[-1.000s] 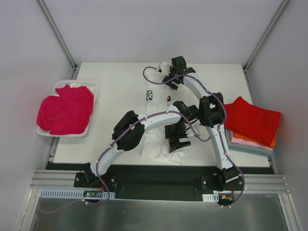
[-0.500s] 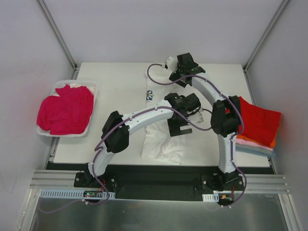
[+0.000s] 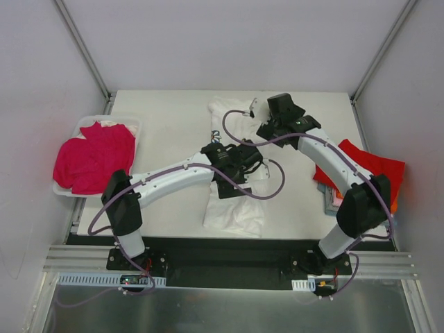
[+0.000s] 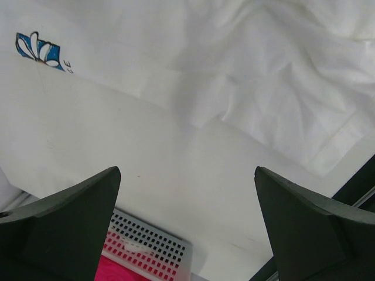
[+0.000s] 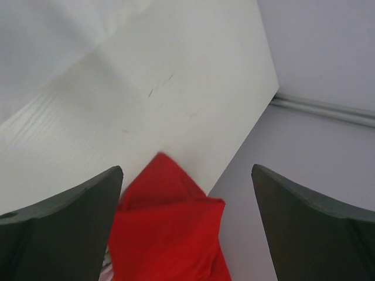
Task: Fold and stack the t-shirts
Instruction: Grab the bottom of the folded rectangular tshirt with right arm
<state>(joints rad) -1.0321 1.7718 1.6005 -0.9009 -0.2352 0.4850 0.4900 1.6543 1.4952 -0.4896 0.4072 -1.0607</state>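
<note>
A white t-shirt point(image 3: 234, 208) with a blue daisy print point(image 4: 38, 50) lies stretched out along the middle of the table, wrinkled at its far end. My left gripper point(image 3: 232, 187) hovers over its middle, open, with nothing between the fingers point(image 4: 64, 228). My right gripper point(image 3: 274, 127) hangs open and empty above the shirt's far right part; its wrist view looks toward a folded red tee point(image 5: 170, 234). That red tee point(image 3: 374, 170) tops a stack of folded shirts at the table's right edge. A magenta tee point(image 3: 94, 156) lies heaped at the left.
The magenta tee fills a white perforated basket point(image 3: 135, 125) at the table's left edge, also seen in the left wrist view as a basket point(image 4: 152, 240). The right arm's forearm crosses above the stack. Grey walls close in the table point(image 3: 166, 118) on three sides.
The left arm swung left, carrying its gripper from the shirt's right side to over its middle. The right gripper moved right, and the shirt's far end now lies spread on the table.
</note>
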